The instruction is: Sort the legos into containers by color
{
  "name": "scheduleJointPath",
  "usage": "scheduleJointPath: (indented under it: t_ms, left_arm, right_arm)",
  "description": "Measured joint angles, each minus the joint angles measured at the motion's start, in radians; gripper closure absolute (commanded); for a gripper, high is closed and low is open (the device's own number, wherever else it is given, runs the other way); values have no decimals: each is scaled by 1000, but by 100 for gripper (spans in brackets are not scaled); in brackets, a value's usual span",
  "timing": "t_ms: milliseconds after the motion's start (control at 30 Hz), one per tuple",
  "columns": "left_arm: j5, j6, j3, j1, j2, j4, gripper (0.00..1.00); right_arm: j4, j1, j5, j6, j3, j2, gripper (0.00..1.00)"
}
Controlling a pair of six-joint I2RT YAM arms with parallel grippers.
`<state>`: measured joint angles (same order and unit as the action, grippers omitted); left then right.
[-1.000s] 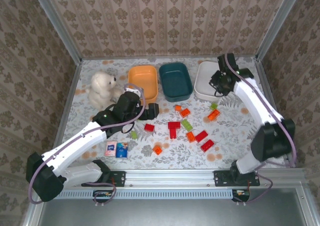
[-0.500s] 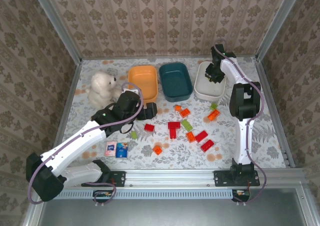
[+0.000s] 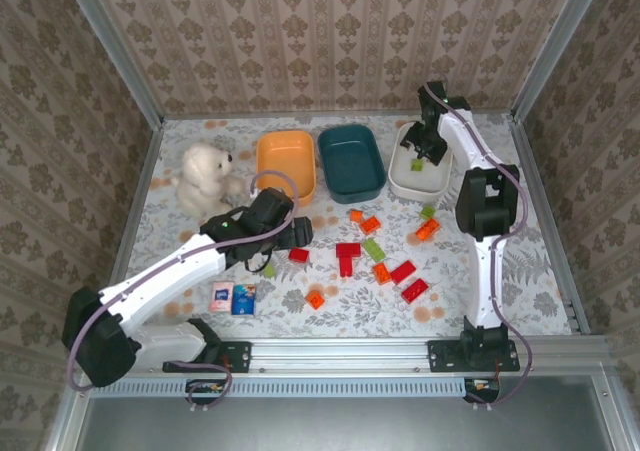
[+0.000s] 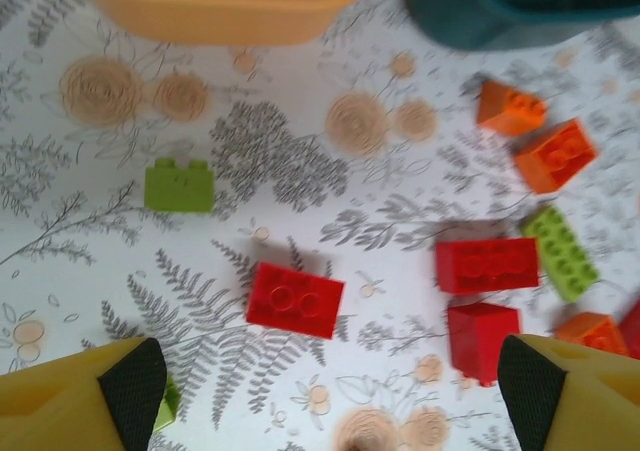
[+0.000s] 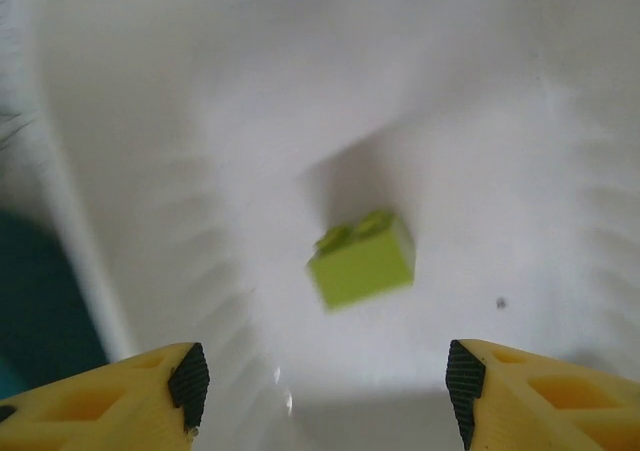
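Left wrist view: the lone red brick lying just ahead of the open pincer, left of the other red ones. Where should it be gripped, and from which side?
Probably from straight above. The red brick lies flat, studs up, with nothing touching it, so its upright side walls are free. The left pincer stands open wide over it. Pinch across the two long walls, the narrower span.

You have no legible text or labels here, pink-and-blue packet [image 3: 233,298] possibly printed, markings too small to read
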<state>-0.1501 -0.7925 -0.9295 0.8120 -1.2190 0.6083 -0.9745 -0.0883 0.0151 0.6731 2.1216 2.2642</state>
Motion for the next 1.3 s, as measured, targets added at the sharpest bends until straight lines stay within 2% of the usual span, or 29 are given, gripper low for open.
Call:
scheduleJointPath:
  t_ms: [167,267,367,467,600,767,1167,1300]
  left_arm:
    - [5,50,-6,0,-148,49,8]
    - [23,81,-18,0,-235,66,6]
    - [42,94,-35,0,-301,75,6]
    - [62,108,-65,0,-352,82,8]
    - [76,145,-123,0,-418,89,8]
    - [90,199,-153,-9,-486,89,13]
    - [124,267,-186,-35,-585,85,31]
    - [126,274,-191,-35,-591,77,39]
  right_arm:
    - [169,-114,6,-41,-359,-414,21]
    - [327,-203,-52,-48,-636,-698,18]
    - [428,-229,-131,-49,-878,-919,18]
    - [449,-229,-183,-49,-1041,-1050,19]
    - [419,-229,-225,-45,-1171,-1165,19]
    - [395,-229,-256,-34,-1210,-1249,20]
    - [459,-229,-410,-6,-1229,-1262,22]
    - [463,-229,-426,0,-1233,-1262,22]
